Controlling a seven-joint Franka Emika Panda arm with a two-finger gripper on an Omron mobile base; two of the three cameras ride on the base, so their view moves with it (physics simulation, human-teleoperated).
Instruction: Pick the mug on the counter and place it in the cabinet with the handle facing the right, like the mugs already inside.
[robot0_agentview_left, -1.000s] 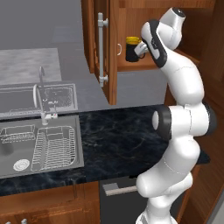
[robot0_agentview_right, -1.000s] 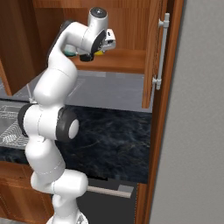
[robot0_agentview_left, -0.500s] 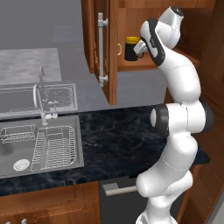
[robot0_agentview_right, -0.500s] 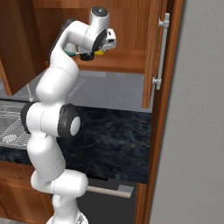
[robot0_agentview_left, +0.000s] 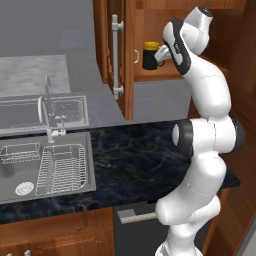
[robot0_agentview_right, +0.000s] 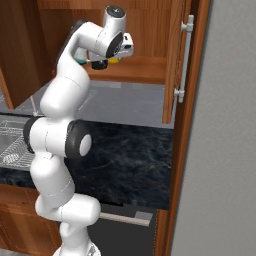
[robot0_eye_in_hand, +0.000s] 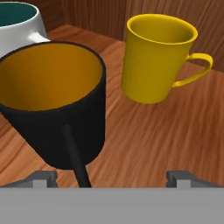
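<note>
Little has shifted: the black mug (robot0_eye_in_hand: 57, 109) stays inside the cabinet (robot0_agentview_left: 150, 20), on its wooden shelf (robot0_eye_in_hand: 166, 131), near the front edge. The gripper (robot0_agentview_left: 161, 51) has let go of it. The yellow mug (robot0_eye_in_hand: 157, 57) stands apart, bare shelf between.

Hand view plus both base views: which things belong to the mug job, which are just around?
Job:
black mug
yellow mug
white mug
cabinet shelf
counter
gripper

Just around:
sink
faucet
drainer rack
</note>
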